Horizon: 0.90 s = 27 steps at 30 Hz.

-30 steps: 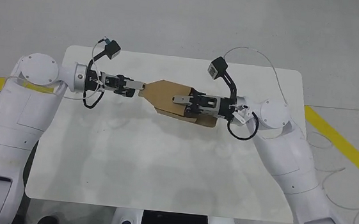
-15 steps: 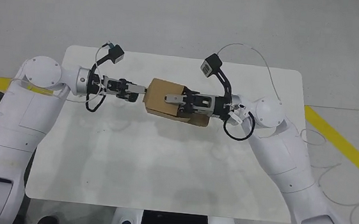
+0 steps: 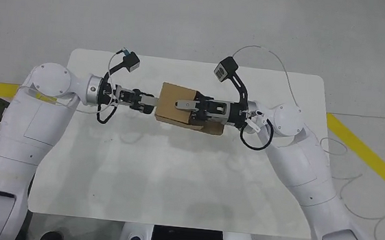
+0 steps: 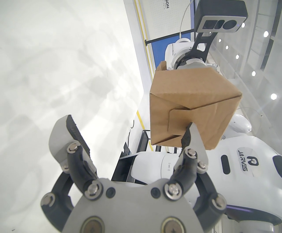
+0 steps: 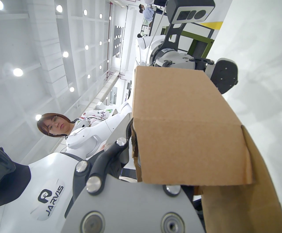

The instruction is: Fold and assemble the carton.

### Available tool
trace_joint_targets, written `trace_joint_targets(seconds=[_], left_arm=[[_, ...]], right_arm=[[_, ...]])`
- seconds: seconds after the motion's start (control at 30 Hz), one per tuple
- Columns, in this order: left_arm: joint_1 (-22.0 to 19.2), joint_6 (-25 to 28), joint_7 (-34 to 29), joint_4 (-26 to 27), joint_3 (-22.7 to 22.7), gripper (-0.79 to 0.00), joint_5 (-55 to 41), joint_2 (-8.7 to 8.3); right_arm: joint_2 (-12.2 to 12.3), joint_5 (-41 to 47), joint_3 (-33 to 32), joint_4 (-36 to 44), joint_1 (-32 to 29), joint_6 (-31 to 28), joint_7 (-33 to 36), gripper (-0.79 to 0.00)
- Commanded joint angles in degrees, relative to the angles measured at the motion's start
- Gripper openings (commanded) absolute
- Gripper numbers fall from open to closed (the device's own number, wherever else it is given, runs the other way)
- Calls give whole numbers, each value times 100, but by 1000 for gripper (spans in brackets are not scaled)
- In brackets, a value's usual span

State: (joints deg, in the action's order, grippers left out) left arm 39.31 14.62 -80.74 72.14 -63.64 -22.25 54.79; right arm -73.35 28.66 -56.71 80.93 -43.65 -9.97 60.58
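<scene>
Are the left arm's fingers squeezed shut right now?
No, the left arm's fingers stand wide apart, with one tip near the carton.

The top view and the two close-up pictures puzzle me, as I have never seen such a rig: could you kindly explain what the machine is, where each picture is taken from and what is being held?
This is a white robot with two arms, working at a white rectangular table. The top view comes from a camera above its arms, looking down. The other two pictures come from a camera on each wrist, looking out along that arm's gripper, a two-fingered clamp. The right gripper is clamped on a brown cardboard carton, which is opened into a box shape. The left gripper is open at the carton's other end. One fingertip is at the folded end flaps, though I cannot tell whether it touches them.
</scene>
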Motion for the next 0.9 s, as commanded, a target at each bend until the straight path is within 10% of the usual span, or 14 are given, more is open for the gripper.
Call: trace_joint_targets(seconds=[0.0, 0.87], left_arm=[[-25, -9, 9, 7, 31, 0, -56, 12], [-88, 619, 356, -191, -257, 0, 223, -65]], right_arm=[[-7, 22, 13, -9, 3, -9, 12, -785], [-14, -104, 17, -509, -103, -29, 83, -785]])
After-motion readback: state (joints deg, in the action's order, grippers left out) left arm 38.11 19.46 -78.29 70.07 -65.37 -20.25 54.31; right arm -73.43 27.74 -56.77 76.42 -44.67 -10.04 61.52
